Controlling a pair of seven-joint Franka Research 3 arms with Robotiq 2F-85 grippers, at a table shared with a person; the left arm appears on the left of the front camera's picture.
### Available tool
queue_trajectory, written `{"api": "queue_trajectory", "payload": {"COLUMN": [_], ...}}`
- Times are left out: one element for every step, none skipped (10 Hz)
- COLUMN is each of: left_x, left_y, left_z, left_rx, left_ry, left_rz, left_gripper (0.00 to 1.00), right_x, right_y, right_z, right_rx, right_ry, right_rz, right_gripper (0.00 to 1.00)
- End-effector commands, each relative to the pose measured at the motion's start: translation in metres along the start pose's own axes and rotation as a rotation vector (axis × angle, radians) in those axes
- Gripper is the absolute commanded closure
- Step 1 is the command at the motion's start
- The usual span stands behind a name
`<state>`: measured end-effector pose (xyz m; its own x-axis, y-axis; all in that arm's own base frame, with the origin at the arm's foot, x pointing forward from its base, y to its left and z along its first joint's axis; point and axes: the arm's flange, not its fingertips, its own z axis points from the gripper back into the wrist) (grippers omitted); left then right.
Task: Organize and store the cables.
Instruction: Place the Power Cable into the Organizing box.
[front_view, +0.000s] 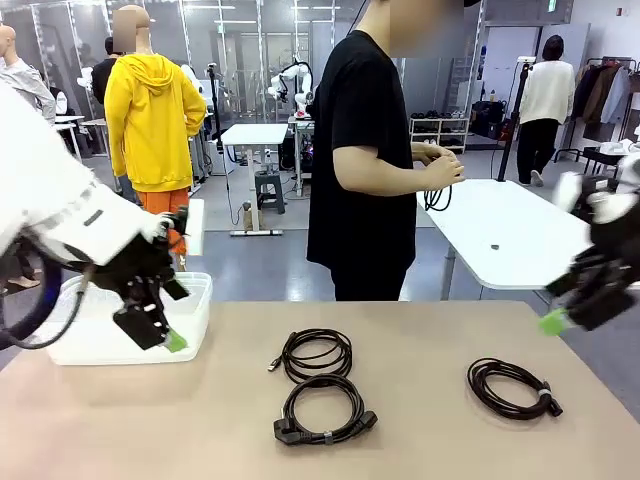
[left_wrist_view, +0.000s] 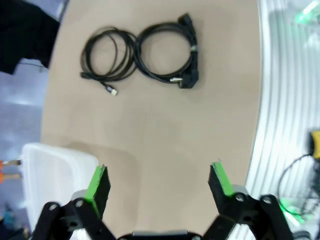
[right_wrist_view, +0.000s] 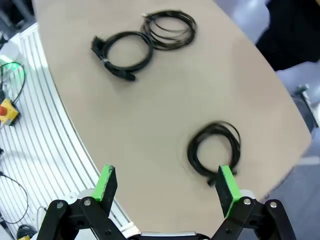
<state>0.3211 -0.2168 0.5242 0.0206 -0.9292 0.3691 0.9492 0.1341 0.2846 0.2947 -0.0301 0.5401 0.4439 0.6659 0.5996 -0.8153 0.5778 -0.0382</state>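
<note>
Three coiled cables lie flat on the table (front_view: 430, 450). A thin coil (front_view: 317, 353) and a power cord coil (front_view: 322, 408) touch at the middle. A lone coil (front_view: 510, 387) sits well apart, at 3 o'clock from that pair. A fourth cable (front_view: 437, 197) hangs from the person's hands (front_view: 438, 165) at the far side.

The right gripper (front_view: 568, 312) hovers off the table's right edge, jaws spread wide and empty. In its wrist view the lone coil lies at about 1 o'clock from the gap, just ahead of one pad. The coil is round, so no long axis dictates the wrist's roll.

The left gripper (front_view: 158, 325), also spread and empty, hangs by the white bin (front_view: 200, 300). The middle pair sits near 12 o'clock, well ahead of it.

The right arm looks nearer the lone coil, and the left nearer the bin.
</note>
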Motion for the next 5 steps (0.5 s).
{"api": "queue_trajectory", "payload": {"left_x": [0.014, 0.018, 0.019, 0.015, 0.015], "left_y": [-0.001, -0.002, -0.002, -0.006, -0.006], "left_z": [-0.014, -0.020, -0.022, -0.017, -0.017], "left_rx": [0.028, 0.033, 0.027, 0.000, 0.000], "left_ry": [0.031, 0.023, 0.010, 0.023, 0.023], "left_rz": [-0.038, -0.041, -0.035, -0.048, -0.048], "left_gripper": [0.00, 0.00, 0.00, 0.00, 0.00], "right_x": [-0.133, -0.146, -0.151, -0.148, -0.084], "right_y": [0.084, 0.081, 0.077, 0.072, -0.012], "right_z": [-0.036, -0.036, -0.040, -0.050, 0.061], "right_rx": [-0.046, -0.042, -0.032, -0.017, -0.027], "right_ry": [-0.059, -0.080, -0.085, -0.093, -0.074], "right_rz": [-0.120, -0.158, -0.186, -0.148, -0.167], "right_gripper": [0.00, 0.00, 0.00, 0.00, 0.00]}}
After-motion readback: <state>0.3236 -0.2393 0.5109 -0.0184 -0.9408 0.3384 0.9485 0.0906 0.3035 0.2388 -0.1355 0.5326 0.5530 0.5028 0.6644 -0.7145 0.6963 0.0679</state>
